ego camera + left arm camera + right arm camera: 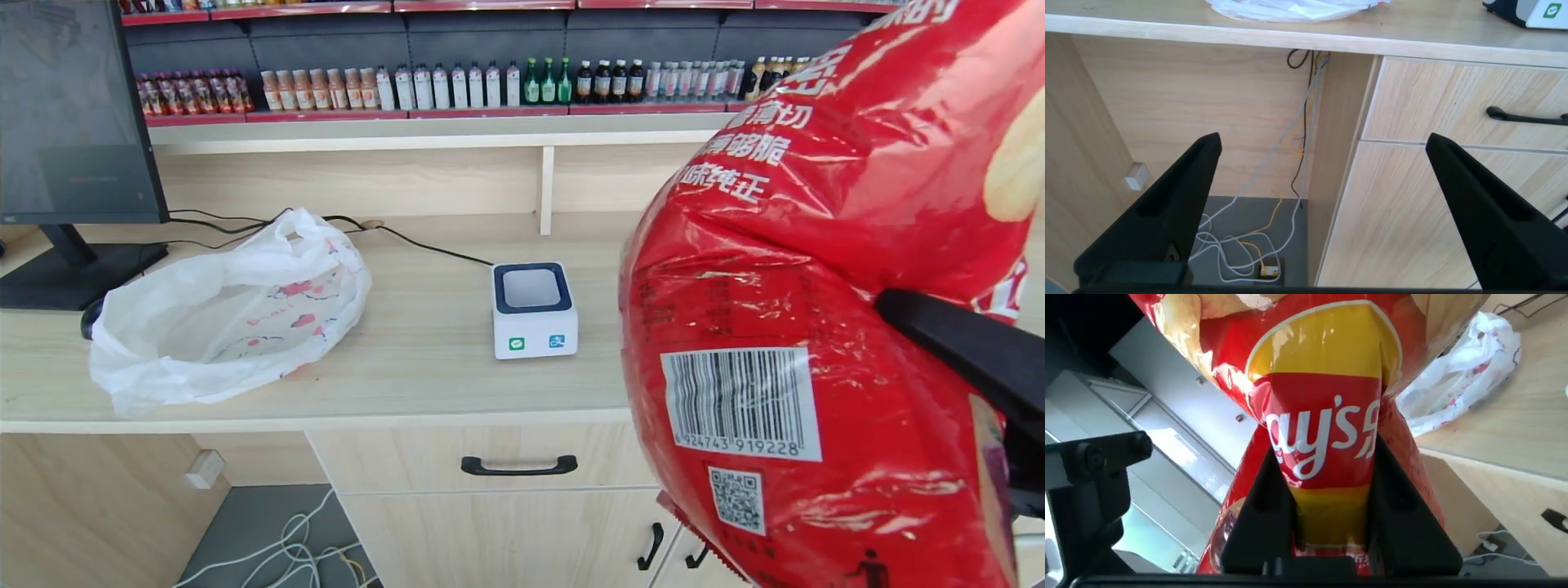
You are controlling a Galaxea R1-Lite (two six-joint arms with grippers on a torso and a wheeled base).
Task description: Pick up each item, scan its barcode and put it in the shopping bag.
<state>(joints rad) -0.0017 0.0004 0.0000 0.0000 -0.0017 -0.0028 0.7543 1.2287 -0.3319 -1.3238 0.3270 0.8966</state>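
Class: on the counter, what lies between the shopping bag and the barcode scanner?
Nothing: in the head view, bare counter separates the shopping bag from the scanner.

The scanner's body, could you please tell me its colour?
White scanner, dark blue top rim; best in the head view.

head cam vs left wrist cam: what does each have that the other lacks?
Head view adds: the red chip bag held up close, its barcode facing the camera, the monitor, and the bottles on the back shelf.
Left wrist view adds: the left claw, open and empty, facing the cabinet below the counter.
Shared: the shopping bag, the scanner, the counter and the drawer handle.
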